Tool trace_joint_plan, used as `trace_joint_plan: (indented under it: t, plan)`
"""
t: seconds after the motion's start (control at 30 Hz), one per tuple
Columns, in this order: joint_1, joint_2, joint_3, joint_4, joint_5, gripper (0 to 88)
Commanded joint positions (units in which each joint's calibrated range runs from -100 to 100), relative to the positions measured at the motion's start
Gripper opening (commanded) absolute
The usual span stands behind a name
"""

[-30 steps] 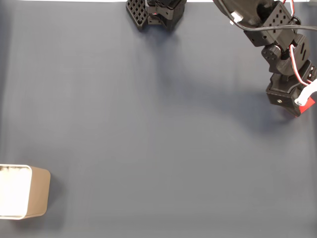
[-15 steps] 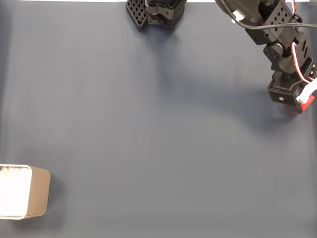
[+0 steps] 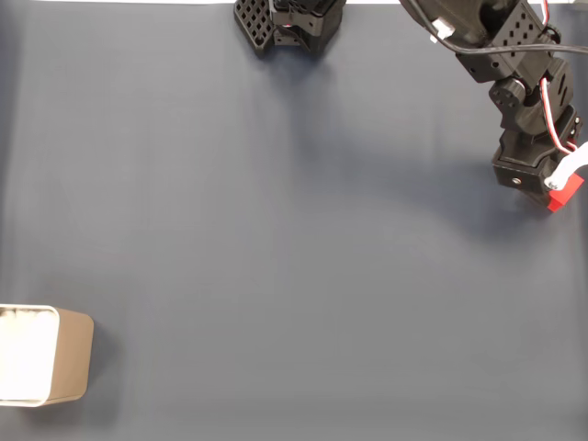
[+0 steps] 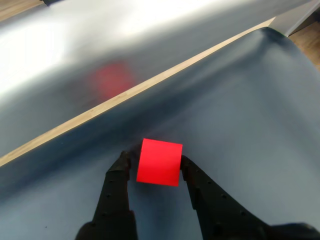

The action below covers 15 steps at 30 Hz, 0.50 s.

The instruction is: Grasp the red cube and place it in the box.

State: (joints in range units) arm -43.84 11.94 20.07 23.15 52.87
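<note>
Both jaws pinch red cube (image 4: 159, 162) — still on the table cover.

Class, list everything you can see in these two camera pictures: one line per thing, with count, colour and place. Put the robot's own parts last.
Red cube: one, bright red, between the two fingers in the wrist view; at the far right edge of the fixed view.
Box: one, tan with a white inside, bottom-left corner of the fixed view, far from the cube.
Table cover: one, dark blue-grey, under everything.
Wooden strip: one, light wood, running diagonally along the cover's edge in the wrist view.
Arm: one, black with red and white wires, top right of the fixed view.
Arm base: one, black, top centre.
Gripper: one, black fingers, shut on the cube.
</note>
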Motion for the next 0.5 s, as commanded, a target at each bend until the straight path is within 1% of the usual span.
trace_joint_plan:
  t: [0.0,0.17,0.47]
  plan:
    - [-0.5,-2.5,-1.4,0.5,0.5,20.5]
    - [-0.4,-2.8,-1.0,0.5,0.5,19.0]
    - [-0.3,-3.7,-1.0,0.9,1.0,11.2]
